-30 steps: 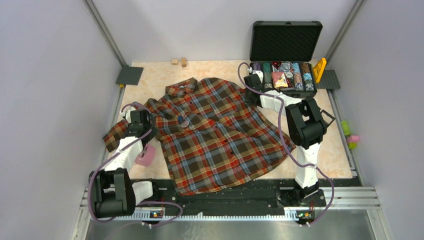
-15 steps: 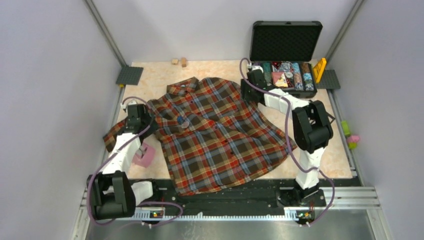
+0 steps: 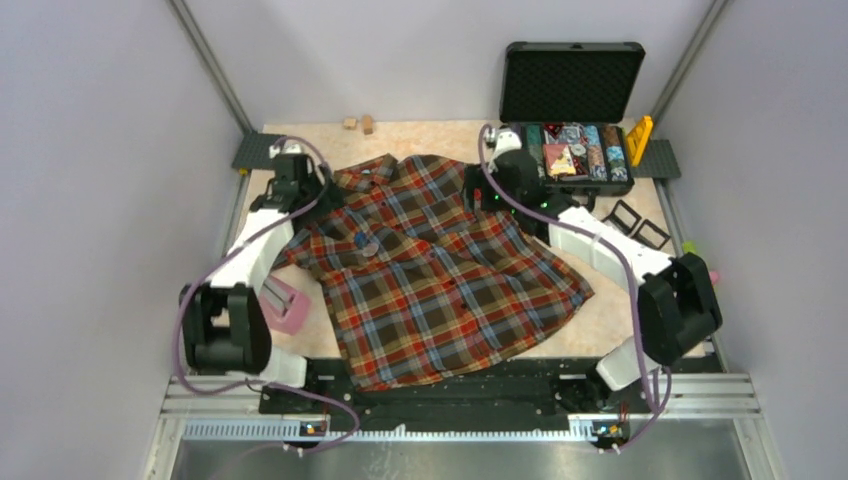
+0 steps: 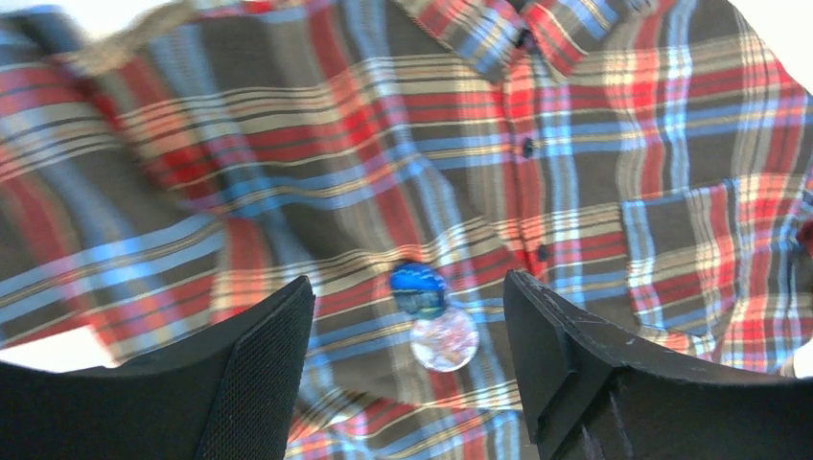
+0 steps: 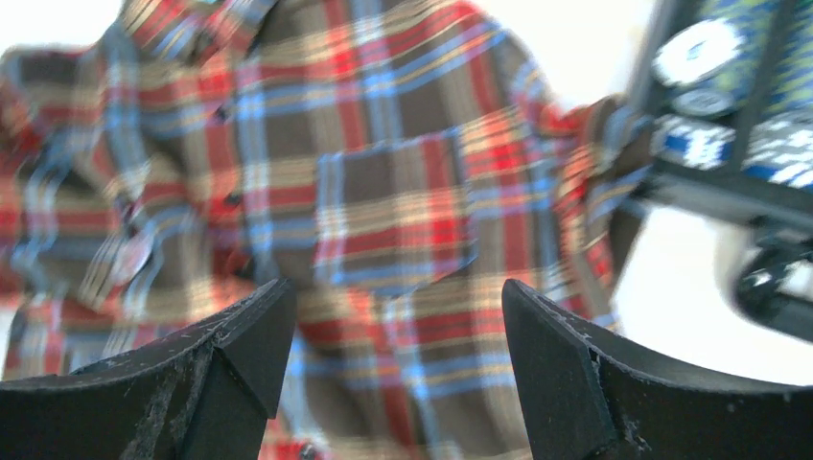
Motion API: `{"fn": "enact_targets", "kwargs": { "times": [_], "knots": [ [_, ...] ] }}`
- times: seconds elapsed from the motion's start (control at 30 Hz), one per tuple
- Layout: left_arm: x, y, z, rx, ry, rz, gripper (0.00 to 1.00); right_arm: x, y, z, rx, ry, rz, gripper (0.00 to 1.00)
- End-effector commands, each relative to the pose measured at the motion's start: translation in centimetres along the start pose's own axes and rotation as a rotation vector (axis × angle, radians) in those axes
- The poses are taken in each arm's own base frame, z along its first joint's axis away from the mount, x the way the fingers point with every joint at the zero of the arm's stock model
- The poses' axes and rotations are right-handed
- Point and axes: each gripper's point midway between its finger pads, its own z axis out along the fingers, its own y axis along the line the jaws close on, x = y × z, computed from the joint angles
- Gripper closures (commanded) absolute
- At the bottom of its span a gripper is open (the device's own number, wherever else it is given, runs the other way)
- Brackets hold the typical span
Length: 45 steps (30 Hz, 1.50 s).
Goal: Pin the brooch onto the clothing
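Left wrist view: brooch (image 4: 429, 314) lies on the plaid shirt (image 4: 594, 144), just beside the button placket, opposite the chest pocket. Left pincer (image 4: 407, 284) and right pincer (image 5: 398, 287) both gape wide, holding nothing. I judge the brooch light, hard and slippery, so I'd pinch its rim; the cloth is soft and will ruck.

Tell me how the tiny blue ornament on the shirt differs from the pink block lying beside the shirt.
Size: the brooch is far smaller than the pink block.
Colour: the brooch is blue with a pale pinkish part, while the pink block is pink with a grey part in its top.
Place: the brooch sits on the plaid shirt near its button row, and the pink block lies on the table off the fabric.
Shared: neither is held.
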Motion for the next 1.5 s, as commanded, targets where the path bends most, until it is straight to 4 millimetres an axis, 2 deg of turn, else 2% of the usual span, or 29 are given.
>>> {"fn": "enact_targets", "kwargs": {
  "times": [0.0, 0.13, 0.23, 0.33, 0.57, 0.8, 1.0, 1.2, 1.33, 1.47],
  "knots": [
    [1.0, -5.1, 3.3, 0.117, 0.083, 0.031, 0.24, 1.4, 5.3, -3.4, -0.116, -0.074, -0.021, 0.20],
    [2.7, -7.6, 6.9, 0.173, 0.172, 0.020, 0.25, 4.3, 10.8, -5.7, -0.269, -0.091, -0.028, 0.21],
    [3.9, -7.1, 9.8, 0.139, 0.222, 0.012, 0.25, 6.5, 14.9, -7.1, -0.371, -0.093, -0.036, 0.28],
    [4.1, -6.5, 11.5, 0.108, 0.219, 0.026, 0.25, 9.1, 18.5, -7.8, -0.456, -0.074, -0.066, 0.35],
    [5.4, -5.7, 14.5, 0.079, 0.253, 0.038, 0.25, 15.2, 23.0, -5.9, -0.538, 0.038, -0.101, 0.44],
    [4.7, -5.2, 16.0, 0.083, 0.239, 0.039, 0.25, 20.9, 24.6, -3.0, -0.546, 0.130, -0.150, 0.45],
    [4.8, -4.2, 17.5, 0.084, 0.276, 0.033, 0.25, 23.7, 24.0, -2.7, -0.520, 0.197, -0.188, 0.45],
    [4.2, -4.0, 18.4, 0.085, 0.283, 0.033, 0.25, 27.4, 23.0, -3.7, -0.494, 0.299, -0.233, 0.46],
    [4.1, -3.8, 18.7, 0.075, 0.275, 0.041, 0.25, 28.3, 23.0, -4.8, -0.502, 0.331, -0.221, 0.46],
    [3.8, -3.7, 18.8, 0.069, 0.272, 0.048, 0.25, 27.3, 23.8, -5.4, -0.520, 0.312, -0.190, 0.47]
  ]
}}
